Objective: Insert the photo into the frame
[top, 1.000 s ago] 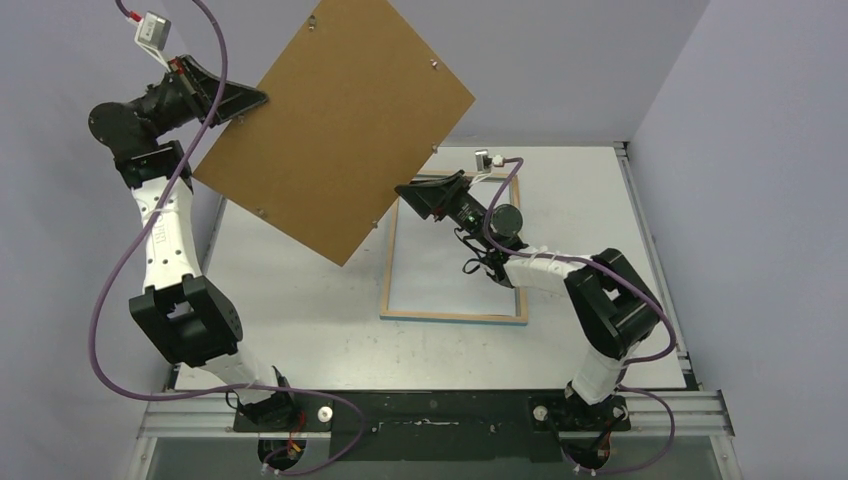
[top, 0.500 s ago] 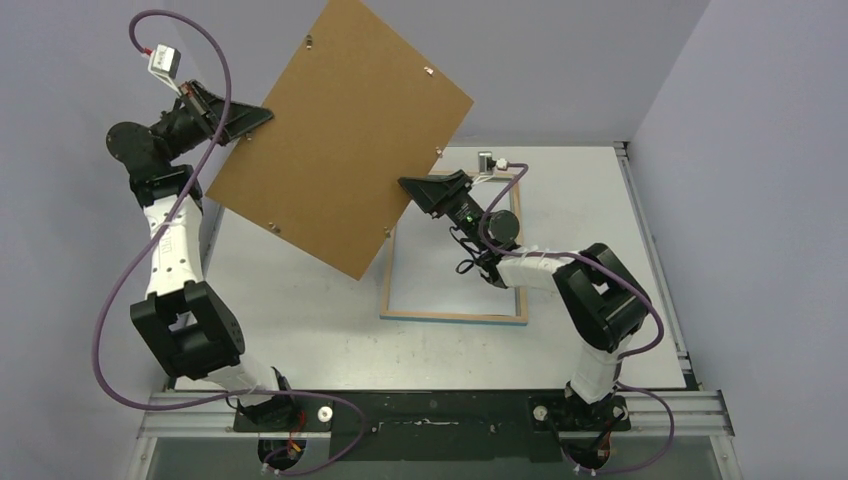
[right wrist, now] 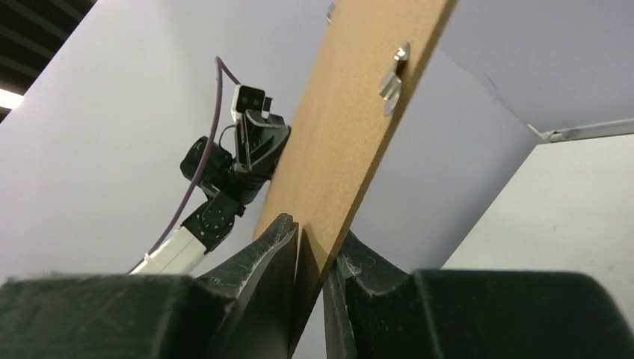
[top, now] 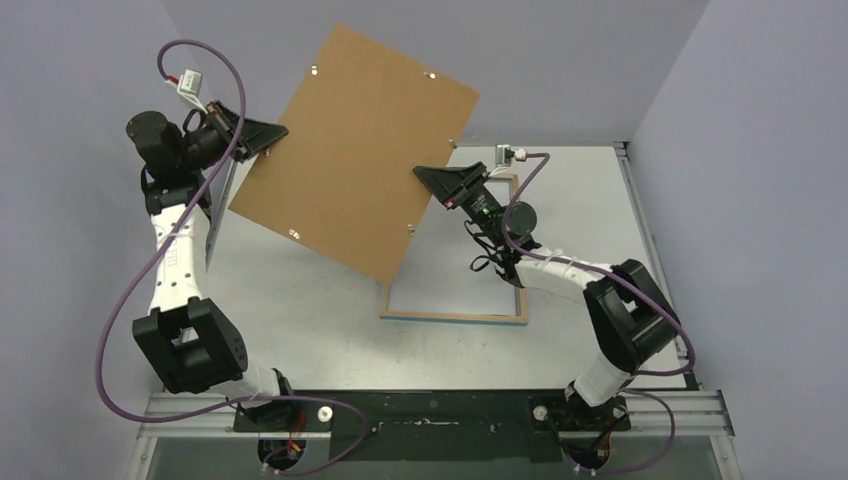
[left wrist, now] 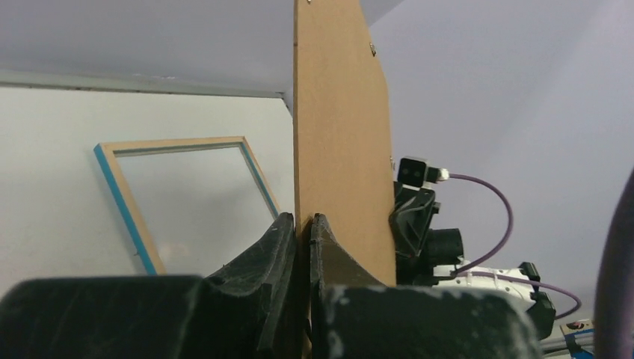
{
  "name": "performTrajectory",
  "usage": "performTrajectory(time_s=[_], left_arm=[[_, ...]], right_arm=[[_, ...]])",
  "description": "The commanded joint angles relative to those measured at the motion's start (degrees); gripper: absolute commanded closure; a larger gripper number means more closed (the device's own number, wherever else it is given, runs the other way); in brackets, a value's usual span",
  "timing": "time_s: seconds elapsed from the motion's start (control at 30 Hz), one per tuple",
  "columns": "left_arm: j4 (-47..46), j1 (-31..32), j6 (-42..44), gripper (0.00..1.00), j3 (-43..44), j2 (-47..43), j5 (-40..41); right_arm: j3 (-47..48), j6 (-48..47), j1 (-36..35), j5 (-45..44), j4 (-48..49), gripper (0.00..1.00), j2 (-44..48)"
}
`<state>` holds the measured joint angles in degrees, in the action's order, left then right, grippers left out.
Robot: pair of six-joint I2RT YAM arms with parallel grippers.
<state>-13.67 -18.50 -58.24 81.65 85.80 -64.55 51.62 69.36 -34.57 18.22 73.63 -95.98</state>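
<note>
left gripper [top: 275, 132] pinching backing board [top: 350, 150] edge | right gripper [top: 422, 171] closing on opposite edge (held aloft, tilted) | frame [top: 455, 317] flat on table [top: 300, 300]

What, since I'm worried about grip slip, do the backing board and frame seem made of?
The backing board looks like hardboard or MDF: matte, uniform brown, no grain. The frame seems pale wood with a blue-painted side, though laminate is possible.
</note>
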Motion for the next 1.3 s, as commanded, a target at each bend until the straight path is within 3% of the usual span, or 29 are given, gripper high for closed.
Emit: performTrajectory(time_s=[0.0, 0.07, 0.17, 0.23, 0.33, 0.43, 0.57, 0.8, 1.07, 1.27], left_arm=[[13.1, 2.66, 16.07, 1.0, -0.87, -2.47, 3.64], [12.79, 3.53, 16.22, 1.0, -1.95, -2.5, 3.6], [13.35, 4.94, 17.3, 0.98, -2.27, -2.39, 2.79], [17.03, 5.52, 19.88, 0.7, -1.44, -2.16, 2.24], [23.54, 5.55, 25.39, 0.42, 0.94, -1.05, 2.33], [33.07, 5.49, 32.6, 0.29, 4.44, 1.89, 3.92], [44.81, 6.11, 43.74, 0.27, 6.89, 5.56, 9.63], [50.35, 11.17, 54.68, 0.28, 6.13, 9.74, 22.33], [47.64, 20.34, 56.2, 0.42, 3.39, 17.14, 27.84], [42.79, 25.44, 54.1, 0.44, 1.78, 21.41, 29.08]], right_arm=[[1.53, -2.27, 2.0, 0.07, -4.77, 0.81, 7.32], [1.27, -1.36, 2.13, 0.39, -3.93, 0.82, 7.27], [0.95, 1.08, 3.35, 1.37, -3.09, 0.94, 6.73], [0.31, 3.22, 5.05, 2.22, -3.45, 0.95, 7.16], [-0.21, 4.69, 10.05, 4.77, -7.74, 0.95, 9.64], [4.31, 5.56, 15.48, 12.17, -19.93, 0.95, 9.97], [5.02, 8.09, 22.42, 20.47, -25.52, 0.95, 11.03], [3.93, 2.06, 31.67, 25.34, -40.64, 0.95, 16.39], [2.69, -8.56, 34.45, 28.97, -55.06, 0.95, 16.63], [0.78, -12.21, 36.74, 30.6, -58.11, 0.95, 15.58]])
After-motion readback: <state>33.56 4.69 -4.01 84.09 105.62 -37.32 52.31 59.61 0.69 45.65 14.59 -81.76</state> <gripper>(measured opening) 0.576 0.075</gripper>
